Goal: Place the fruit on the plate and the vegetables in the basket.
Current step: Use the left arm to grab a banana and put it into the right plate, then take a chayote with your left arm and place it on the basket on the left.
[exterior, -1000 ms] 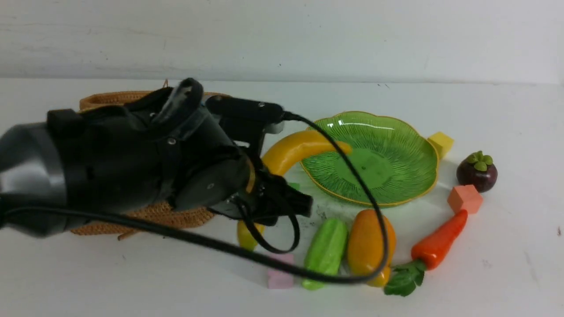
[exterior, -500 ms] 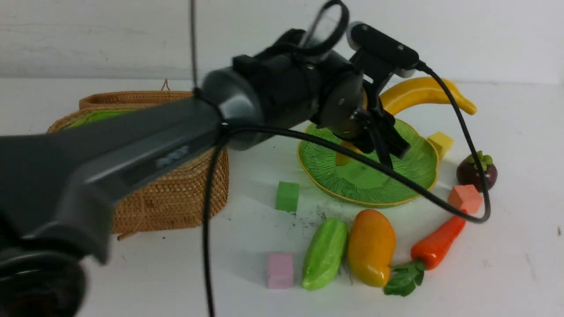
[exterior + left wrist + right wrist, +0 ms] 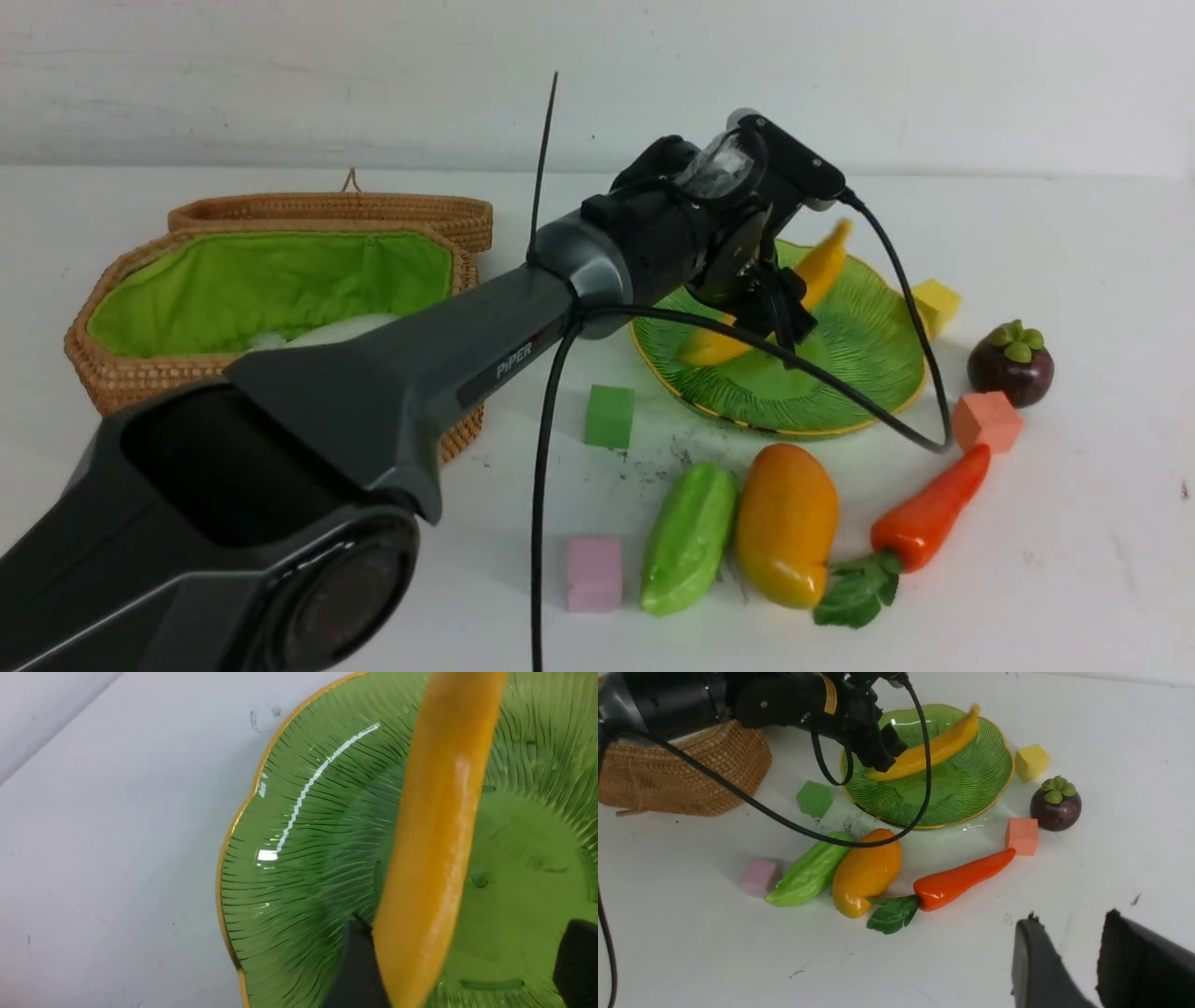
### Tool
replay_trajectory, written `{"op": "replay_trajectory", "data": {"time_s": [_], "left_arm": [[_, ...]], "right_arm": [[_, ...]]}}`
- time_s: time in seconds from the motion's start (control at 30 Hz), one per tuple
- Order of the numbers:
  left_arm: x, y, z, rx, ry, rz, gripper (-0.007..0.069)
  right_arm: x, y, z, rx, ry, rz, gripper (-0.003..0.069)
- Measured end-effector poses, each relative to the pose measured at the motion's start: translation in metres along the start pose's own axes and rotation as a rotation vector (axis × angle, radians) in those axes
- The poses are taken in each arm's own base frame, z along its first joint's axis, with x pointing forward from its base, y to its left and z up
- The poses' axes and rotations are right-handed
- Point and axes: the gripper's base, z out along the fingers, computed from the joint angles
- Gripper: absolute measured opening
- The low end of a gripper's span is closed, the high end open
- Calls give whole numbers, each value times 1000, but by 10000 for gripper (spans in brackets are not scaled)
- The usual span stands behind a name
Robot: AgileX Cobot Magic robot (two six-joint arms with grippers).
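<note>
Left gripper [image 3: 782, 322]: jaws spread wide above the plate [image 3: 868, 355], centre right, clamping nothing.
Banana [image 3: 822, 266]: slanting over the plate, beside one finger [image 3: 352, 970].
Right gripper [image 3: 1071, 917]: parted, holding nothing.
Basket [image 3: 121, 383]: left, lid open.

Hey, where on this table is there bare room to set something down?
Bare table lies right of the carrot and mangosteen, and behind the plate up to the wall; also on the near side of the pink cube. It is crowded between the plate and the cucumber, mango and carrot row.
</note>
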Motion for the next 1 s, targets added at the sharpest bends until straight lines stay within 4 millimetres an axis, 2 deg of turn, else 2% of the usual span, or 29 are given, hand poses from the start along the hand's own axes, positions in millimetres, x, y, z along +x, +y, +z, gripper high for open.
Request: {"op": "replay_trajectory", "data": {"time_s": [0.1, 0.17, 0.23, 0.33, 0.43, 0.47, 0.5, 0.53, 0.63, 0.73, 0.8, 0.93, 1.0], "left_arm": [[-1, 1, -7, 1, 27, -34, 528], [-7, 4, -20, 5, 42, -78, 507], [-18, 9, -42, 14, 42, -121, 463], [-38, 18, -91, 46, 30, -190, 309], [-57, 30, -163, 97, 18, -252, 64], [-60, 33, -184, 112, 26, -264, 13], [-61, 36, -208, 126, 41, -272, -13], [-60, 37, -216, 133, 59, -275, -13], [-58, 44, -265, 149, 60, -287, -13], [-47, 44, -283, 158, 81, -316, -13], [-29, 41, -292, 177, 139, -350, -13], [14, 18, -275, 229, 323, -339, -13], [47, -8, -247, 249, 451, -298, -13]], "right_arm": [[0, 0, 0, 3, -1, -1, 215], [0, 0, 0, 3, -1, -1, 216], [0, 0, 0, 2, -1, -1, 216], [0, 0, 0, -3, 1, 1, 218], [0, 0, 0, -5, 2, 2, 218], [0, 0, 0, -5, 2, 2, 218], [0, 0, 0, -5, 2, 2, 220], [0, 1, 0, -6, 3, 2, 220], [0, 1, 0, -7, 3, 2, 223], [0, 1, 0, -8, 3, 3, 223], [1, 1, 0, -16, 7, 5, 223], [2, 4, 0, -39, 17, 13, 223], [2, 5, 0, -49, 22, 17, 224]]}}
